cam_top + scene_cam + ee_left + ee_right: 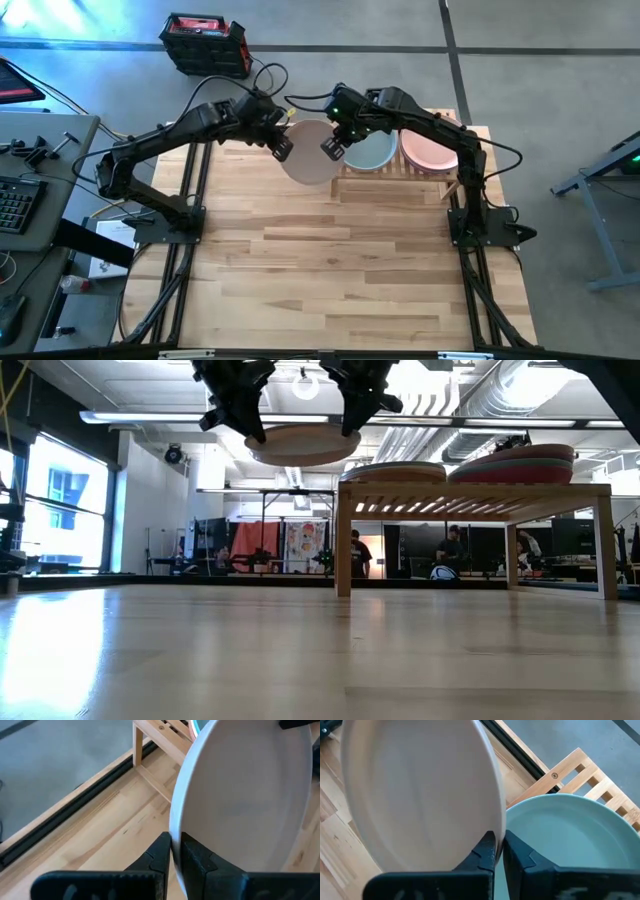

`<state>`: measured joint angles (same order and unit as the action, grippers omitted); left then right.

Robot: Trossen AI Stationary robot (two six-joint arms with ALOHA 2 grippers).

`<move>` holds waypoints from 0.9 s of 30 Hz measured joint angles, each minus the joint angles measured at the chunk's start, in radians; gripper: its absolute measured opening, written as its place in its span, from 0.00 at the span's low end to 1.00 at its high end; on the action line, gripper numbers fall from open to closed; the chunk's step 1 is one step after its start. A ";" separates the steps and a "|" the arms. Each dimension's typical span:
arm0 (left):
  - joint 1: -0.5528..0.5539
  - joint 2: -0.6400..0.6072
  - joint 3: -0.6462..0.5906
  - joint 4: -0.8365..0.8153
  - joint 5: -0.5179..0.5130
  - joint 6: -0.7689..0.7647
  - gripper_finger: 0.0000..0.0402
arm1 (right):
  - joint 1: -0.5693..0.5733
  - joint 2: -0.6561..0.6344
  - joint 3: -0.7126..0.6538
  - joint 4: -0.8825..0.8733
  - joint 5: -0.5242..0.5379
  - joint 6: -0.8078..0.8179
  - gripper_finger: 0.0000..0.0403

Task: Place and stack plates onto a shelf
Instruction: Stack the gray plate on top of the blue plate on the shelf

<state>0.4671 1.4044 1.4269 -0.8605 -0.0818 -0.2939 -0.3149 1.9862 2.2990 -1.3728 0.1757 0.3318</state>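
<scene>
No readable text, label, brand or number shows on the plates, the shelf or the desk

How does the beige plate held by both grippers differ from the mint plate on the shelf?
The beige plate hangs in the air beside the shelf; the mint plate lies on the shelf's slats. The left gripper and right gripper pinch the beige plate's opposite rims; nothing grips the mint plate. Both are round and shallow.

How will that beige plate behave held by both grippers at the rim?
The beige plate probably stays stiff: in the low view it hangs level, unsagging, between left gripper and right gripper. Its smooth thin rim could slip in such narrow pinches. Likely light, since edge grips carry it.
</scene>
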 joint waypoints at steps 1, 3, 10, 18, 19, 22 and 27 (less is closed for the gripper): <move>0.006 0.000 0.000 0.000 0.011 0.000 0.06 | -0.001 0.000 0.000 0.001 0.000 0.000 0.00; 0.017 0.000 0.000 0.000 0.036 0.001 0.06 | -0.001 0.000 0.000 0.001 -0.001 0.000 0.00; 0.024 0.000 0.000 0.000 0.048 0.000 0.06 | -0.001 0.000 0.000 0.000 0.000 0.000 0.00; 0.024 0.009 0.000 0.003 0.049 0.001 0.08 | -0.001 0.000 0.000 -0.019 0.000 0.007 0.00; 0.024 0.009 0.000 0.010 0.048 -0.002 0.09 | -0.002 0.000 0.000 -0.022 0.000 0.007 0.00; 0.024 0.012 0.000 0.028 0.047 -0.062 0.11 | -0.002 -0.001 0.000 -0.027 0.003 0.007 0.00; 0.024 0.012 0.000 0.044 0.044 -0.068 0.12 | -0.002 -0.002 0.000 -0.027 0.004 0.007 0.00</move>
<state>0.4908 1.4162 1.4267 -0.8165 -0.0376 -0.3614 -0.3164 1.9846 2.2993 -1.3998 0.1800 0.3388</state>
